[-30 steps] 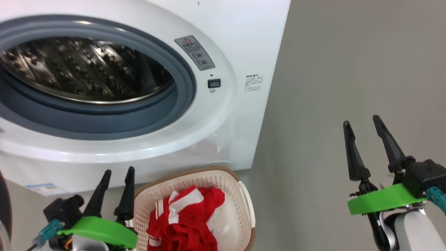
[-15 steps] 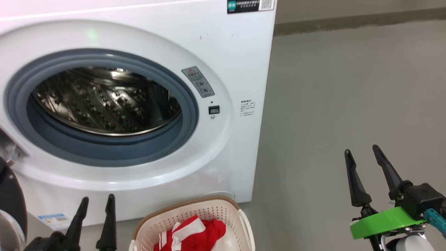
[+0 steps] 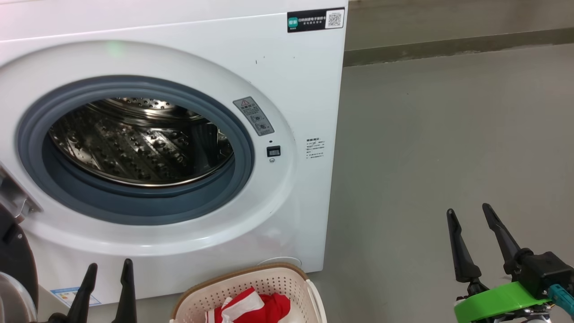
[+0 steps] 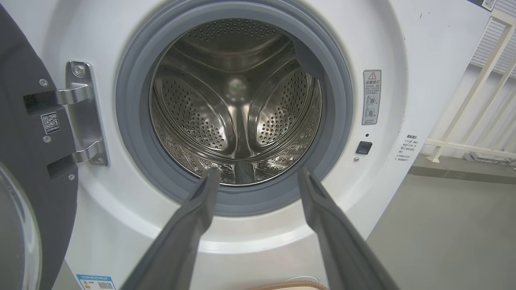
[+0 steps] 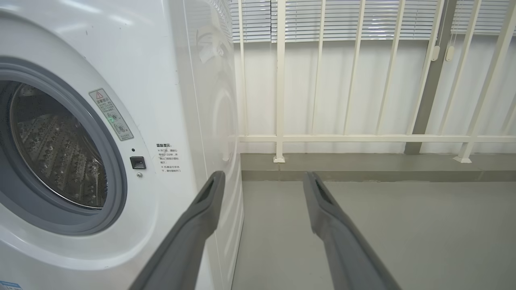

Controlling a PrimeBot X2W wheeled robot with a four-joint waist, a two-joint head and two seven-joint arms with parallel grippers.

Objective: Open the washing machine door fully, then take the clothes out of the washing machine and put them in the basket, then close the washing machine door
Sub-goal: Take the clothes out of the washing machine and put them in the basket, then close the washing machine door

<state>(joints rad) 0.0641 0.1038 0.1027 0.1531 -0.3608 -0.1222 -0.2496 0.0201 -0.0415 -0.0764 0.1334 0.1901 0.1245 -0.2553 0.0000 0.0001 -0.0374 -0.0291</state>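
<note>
Left claw (image 3: 110,265), wide and empty, points at the washing machine (image 3: 296,80); right claw (image 3: 468,210), equally wide, hovers off its right side. The basket (image 3: 202,296) holding red clothes (image 3: 269,307) sits just before its base. The washing machine door (image 3: 13,255) hangs open on its left.

Basket (image 3: 269,268) partly beyond bottom edge

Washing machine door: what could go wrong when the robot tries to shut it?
1. The washing machine door hangs open at the left, and the open left hand sits right beside it; the swinging door could hit that hand.
2. The basket of red clothes stands close in front of the machine, so the robot might knock it.
3. A weak push may leave the door unlatched.
</note>
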